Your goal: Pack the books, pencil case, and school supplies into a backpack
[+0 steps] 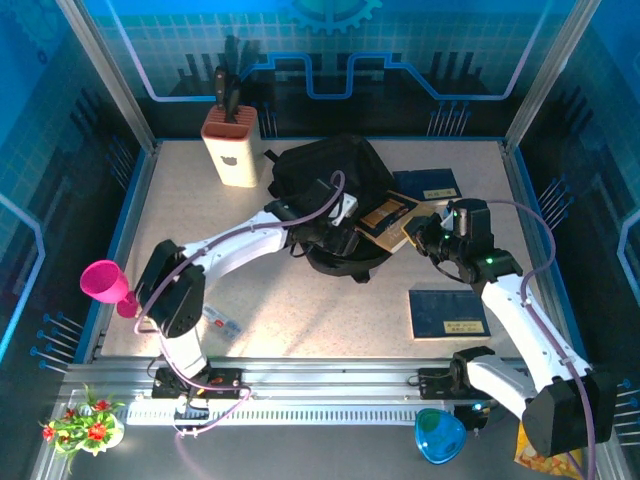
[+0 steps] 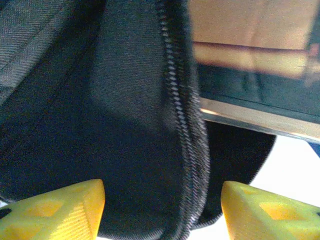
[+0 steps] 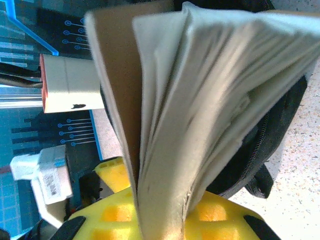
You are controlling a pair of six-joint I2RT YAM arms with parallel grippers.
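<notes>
The black backpack lies in the middle of the table. My left gripper is at its near rim, open, with the zipper edge of the backpack between its yellow fingers. My right gripper is shut on the dark-covered book with tan-brown edges, held at the backpack's right side. Seen from the right wrist, this book stands in the gripper with its pages fanned, the backpack behind it. One dark blue book lies at the back right, another near the front right.
A cream knife block stands back left of the backpack. A pink cup sits at the left edge, a blue bowl and flowers by the front rail. A small card lies front left.
</notes>
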